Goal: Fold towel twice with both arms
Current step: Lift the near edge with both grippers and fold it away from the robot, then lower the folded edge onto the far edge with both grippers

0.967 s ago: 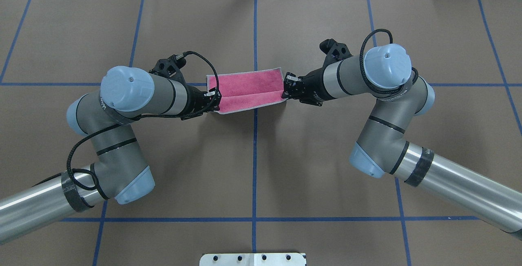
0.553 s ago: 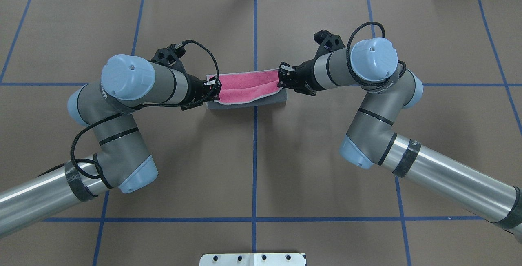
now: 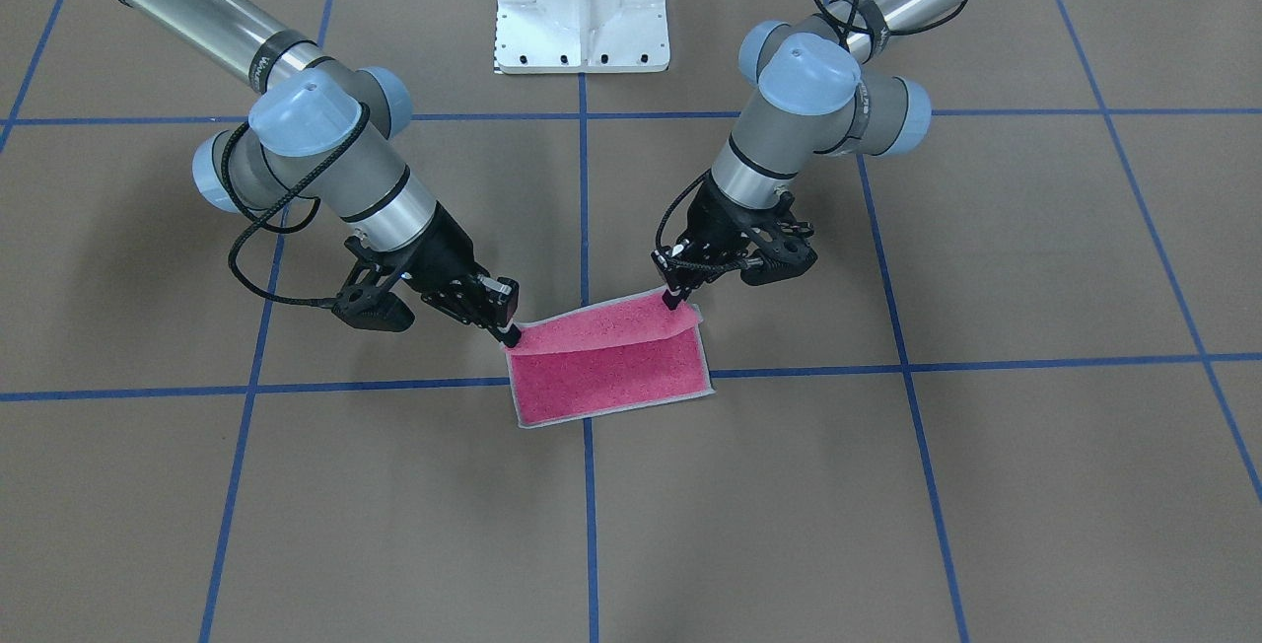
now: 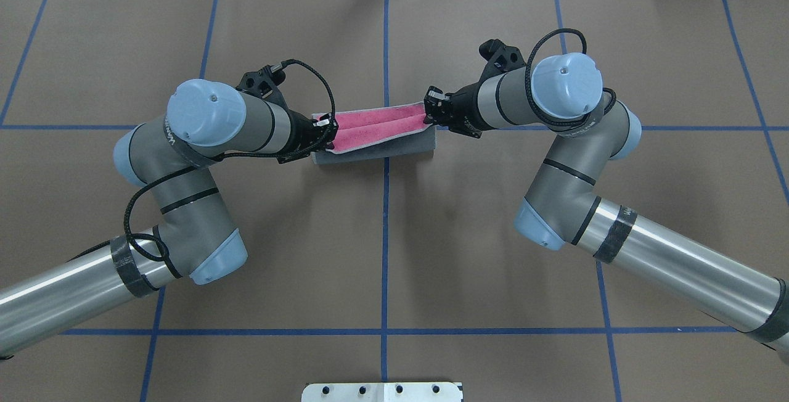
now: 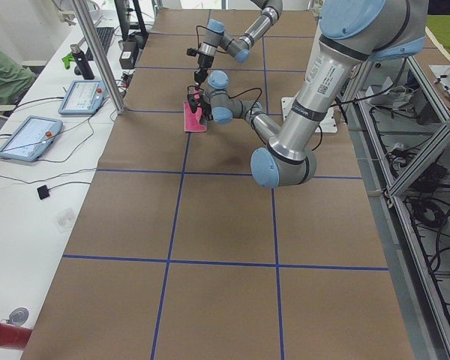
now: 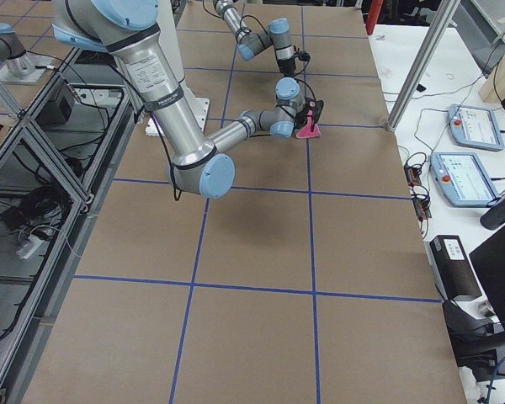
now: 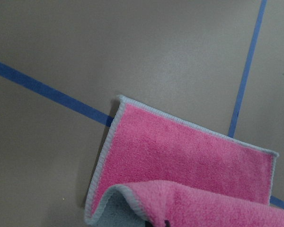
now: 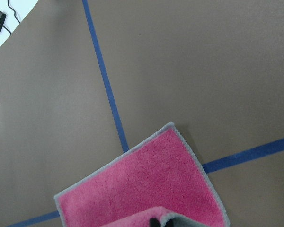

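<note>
Towel folds further, more grey showing, left hand and right hand pinching corners.

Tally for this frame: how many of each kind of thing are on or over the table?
towel: 1
robot arms: 2, the left arm and the right arm
pedestal base: 1
Total: 4
</note>
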You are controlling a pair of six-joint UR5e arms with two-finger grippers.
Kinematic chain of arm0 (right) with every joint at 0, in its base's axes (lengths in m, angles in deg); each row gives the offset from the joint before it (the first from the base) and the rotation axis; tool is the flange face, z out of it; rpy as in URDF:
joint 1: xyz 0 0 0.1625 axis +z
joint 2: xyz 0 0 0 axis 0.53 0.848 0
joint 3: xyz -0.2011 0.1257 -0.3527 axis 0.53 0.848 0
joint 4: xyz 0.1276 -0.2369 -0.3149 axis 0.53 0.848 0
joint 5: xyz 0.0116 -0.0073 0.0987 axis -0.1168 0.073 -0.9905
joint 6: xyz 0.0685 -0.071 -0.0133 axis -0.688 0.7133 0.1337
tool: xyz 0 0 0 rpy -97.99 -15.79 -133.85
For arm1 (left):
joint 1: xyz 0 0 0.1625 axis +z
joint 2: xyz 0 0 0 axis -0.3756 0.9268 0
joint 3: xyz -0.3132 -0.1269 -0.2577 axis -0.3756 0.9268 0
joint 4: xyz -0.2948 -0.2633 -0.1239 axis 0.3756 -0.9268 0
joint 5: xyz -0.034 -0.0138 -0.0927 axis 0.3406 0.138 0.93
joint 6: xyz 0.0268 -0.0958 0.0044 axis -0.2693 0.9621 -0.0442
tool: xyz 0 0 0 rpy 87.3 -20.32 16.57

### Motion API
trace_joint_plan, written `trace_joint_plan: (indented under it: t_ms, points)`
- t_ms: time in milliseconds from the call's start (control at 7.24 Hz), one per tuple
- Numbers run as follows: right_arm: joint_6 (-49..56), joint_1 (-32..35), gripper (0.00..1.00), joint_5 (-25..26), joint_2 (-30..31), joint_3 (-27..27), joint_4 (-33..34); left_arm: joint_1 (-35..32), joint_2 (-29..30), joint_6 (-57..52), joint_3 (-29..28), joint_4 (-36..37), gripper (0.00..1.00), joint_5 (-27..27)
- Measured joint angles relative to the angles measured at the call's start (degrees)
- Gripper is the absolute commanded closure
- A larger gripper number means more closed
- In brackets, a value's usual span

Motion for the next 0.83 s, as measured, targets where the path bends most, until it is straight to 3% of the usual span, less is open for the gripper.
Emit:
trace_joint_plan:
  t_ms: [829]
  points:
    - [0.00,-0.06,1.00,1.40,-2.26,3.09,0.00,-1.81,2.44,0.01,-3.72,0.06,1.00,0.00]
